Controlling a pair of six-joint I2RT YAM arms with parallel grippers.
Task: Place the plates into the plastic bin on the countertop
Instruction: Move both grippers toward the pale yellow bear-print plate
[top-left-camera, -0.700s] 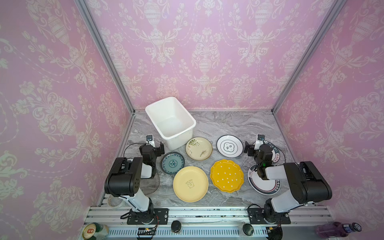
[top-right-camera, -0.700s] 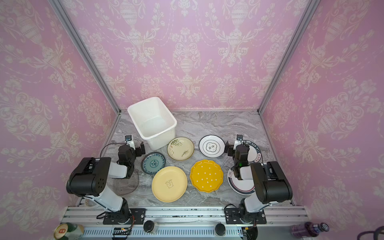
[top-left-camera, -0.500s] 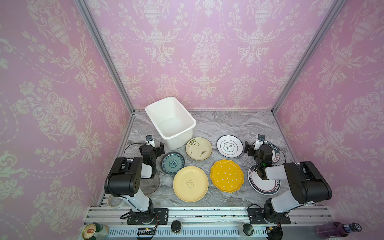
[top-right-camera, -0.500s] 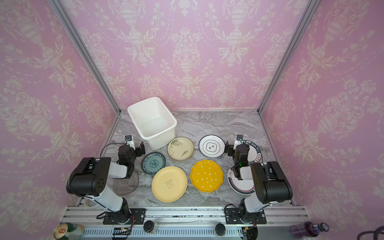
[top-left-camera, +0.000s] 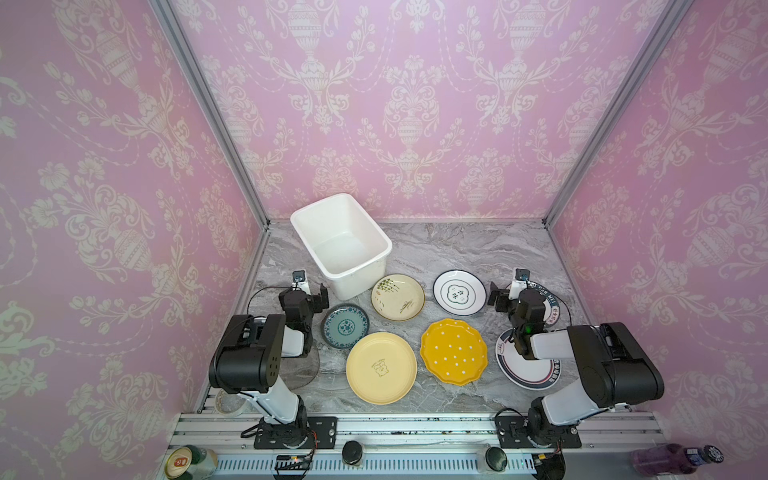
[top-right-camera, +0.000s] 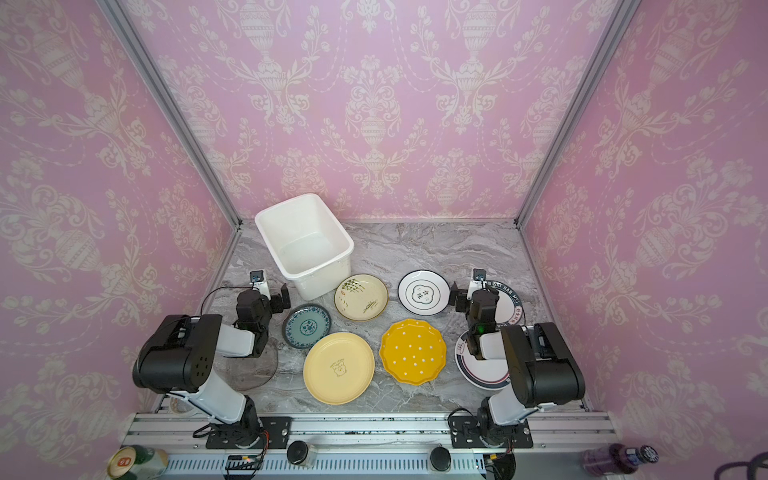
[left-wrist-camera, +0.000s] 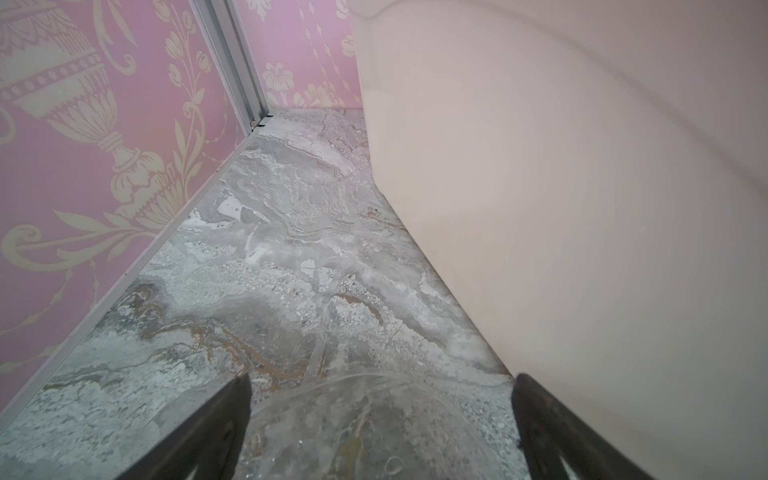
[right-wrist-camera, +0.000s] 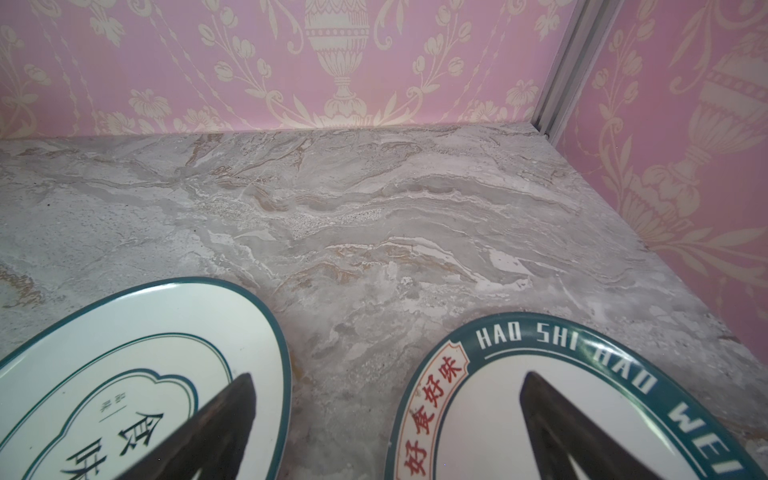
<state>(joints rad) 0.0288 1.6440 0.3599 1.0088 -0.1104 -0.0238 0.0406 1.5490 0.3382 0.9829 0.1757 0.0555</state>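
The bin was seen standing askew at the upper left of the worktop, with every plate lying outside it. The sprig plate was set just beside its near corner.

Eight plates were counted in both top views. Besides the sprig plate there were a teal plate, a green-rimmed plate, a pale yellow plate and a dotted plate. There were also a glass plate, a lettered plate and a banded plate.

The glass plate was partly covered by the left arm, and the lettered and banded plates by the right arm.

The left fingers were spread wide over the glass plate's edge, one of them close beside the bin wall. The right fingers were likewise spread wide. One was held over the green-rimmed plate and the other over the lettered plate, with bare worktop between them.

One tape roll was seen at the lower left, and one can, two capped jars and one bottle along the bottom edge.

Against the earlier frames, nothing was found to have moved. One bin and two arms were counted.
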